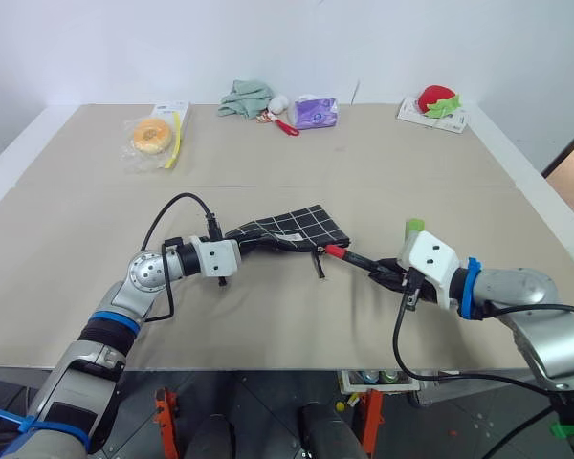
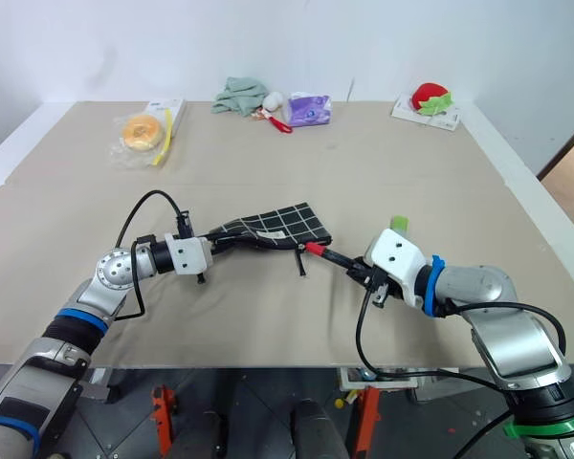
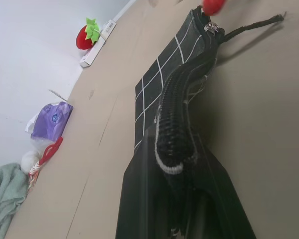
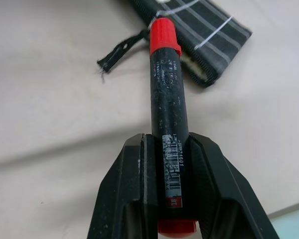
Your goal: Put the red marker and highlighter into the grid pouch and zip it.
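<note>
The grid pouch [image 1: 292, 228] lies on the table's middle, its left end raised by my left gripper [image 1: 253, 245], which is shut on it. In the left wrist view the pouch's zipper edge [image 3: 175, 119] runs away from the black fingers [image 3: 139, 199]. My right gripper [image 1: 387, 275] is shut on the red marker [image 4: 167, 89] near its rear end. The marker's red cap [image 1: 337, 251] points at the pouch's right end, close to the black pull cord [image 1: 319, 263]. The highlighter [image 1: 415, 227] stands on the table just behind my right hand, half hidden by it.
Along the table's far edge lie a bagged donut [image 1: 153, 136], a green cloth [image 1: 246, 98], a red-handled tool [image 1: 285, 125], a purple tissue pack [image 1: 316, 112] and a strawberry toy [image 1: 438, 100]. A seam [image 1: 411, 185] crosses the table behind the pouch.
</note>
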`<state>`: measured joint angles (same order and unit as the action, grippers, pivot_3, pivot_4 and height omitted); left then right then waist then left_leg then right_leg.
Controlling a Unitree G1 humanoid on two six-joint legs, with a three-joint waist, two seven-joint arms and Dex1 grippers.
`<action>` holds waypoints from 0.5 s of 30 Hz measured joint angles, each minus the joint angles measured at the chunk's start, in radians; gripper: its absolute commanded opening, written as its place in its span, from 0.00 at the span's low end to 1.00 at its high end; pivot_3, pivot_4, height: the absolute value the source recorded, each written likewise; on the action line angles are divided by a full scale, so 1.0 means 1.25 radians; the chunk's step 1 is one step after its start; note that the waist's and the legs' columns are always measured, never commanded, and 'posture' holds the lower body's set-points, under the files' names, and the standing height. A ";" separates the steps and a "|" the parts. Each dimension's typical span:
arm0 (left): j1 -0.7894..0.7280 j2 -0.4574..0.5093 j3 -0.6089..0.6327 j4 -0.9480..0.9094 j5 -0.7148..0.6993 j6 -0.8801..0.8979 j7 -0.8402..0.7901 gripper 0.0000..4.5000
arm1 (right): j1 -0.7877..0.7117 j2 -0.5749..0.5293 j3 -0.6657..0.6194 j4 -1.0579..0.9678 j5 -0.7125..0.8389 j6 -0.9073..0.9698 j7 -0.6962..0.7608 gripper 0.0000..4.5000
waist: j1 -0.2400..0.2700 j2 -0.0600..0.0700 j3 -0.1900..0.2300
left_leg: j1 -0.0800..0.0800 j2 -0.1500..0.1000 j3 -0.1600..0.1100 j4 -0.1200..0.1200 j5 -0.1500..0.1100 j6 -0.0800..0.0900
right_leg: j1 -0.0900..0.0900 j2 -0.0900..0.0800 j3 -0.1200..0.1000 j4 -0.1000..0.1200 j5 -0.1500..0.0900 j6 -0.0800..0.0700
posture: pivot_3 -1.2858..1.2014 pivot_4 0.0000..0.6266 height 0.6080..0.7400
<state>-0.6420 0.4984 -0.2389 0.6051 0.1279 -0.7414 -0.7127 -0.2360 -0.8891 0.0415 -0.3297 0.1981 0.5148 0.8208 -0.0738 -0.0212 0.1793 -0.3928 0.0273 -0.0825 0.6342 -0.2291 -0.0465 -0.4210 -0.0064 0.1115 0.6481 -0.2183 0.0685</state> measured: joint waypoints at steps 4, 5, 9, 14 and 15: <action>0.000 0.000 0.000 0.000 0.000 0.000 0.000 0.00 | -0.002 0.001 0.001 0.014 -0.025 0.005 -0.013 0.14 | 0.001 0.000 0.000 | 0.000 0.000 0.000 0.000 0.000 0.000 | 0.000 0.000 0.000 0.000 0.000 0.000 | 0.52 0.24 0.99; 0.000 0.000 0.000 0.000 0.000 0.000 0.000 0.00 | -0.003 0.002 0.001 0.019 -0.031 0.006 -0.016 0.14 | 0.001 0.000 0.000 | 0.000 0.000 0.000 0.000 0.000 0.000 | 0.000 0.000 0.000 0.000 0.000 0.000 | 0.52 0.24 0.99; 0.000 0.000 0.000 0.000 0.000 0.000 0.000 0.00 | -0.007 0.013 0.001 0.040 -0.052 0.006 -0.028 0.14 | 0.001 0.000 0.000 | 0.000 0.000 0.000 0.000 0.000 0.000 | 0.000 0.000 0.000 0.000 0.000 0.000 | 0.52 0.24 0.99; 0.000 -0.001 0.000 0.000 0.000 0.000 -0.001 0.00 | -0.032 0.031 0.021 0.051 -0.078 0.006 -0.034 0.14 | 0.001 0.000 0.000 | 0.000 0.000 0.000 0.000 0.000 0.000 | 0.000 0.000 0.000 0.000 0.000 0.000 | 0.52 0.24 0.99; 0.000 -0.003 0.000 -0.001 0.000 0.000 -0.001 0.00 | -0.041 0.042 0.033 0.051 -0.086 0.006 -0.036 0.14 | 0.001 0.000 0.000 | 0.000 0.000 0.000 0.000 0.000 0.000 | 0.000 0.000 0.000 0.000 0.000 0.000 | 0.52 0.24 0.99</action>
<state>-0.6419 0.4949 -0.2389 0.6044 0.1275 -0.7409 -0.7137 -0.2866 -0.8372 0.0825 -0.2660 0.0905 0.5222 0.7755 -0.0732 -0.0213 0.1794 -0.3929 0.0273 -0.0826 0.6342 -0.2290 -0.0466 -0.4211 -0.0063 0.1116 0.6482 -0.2182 0.0686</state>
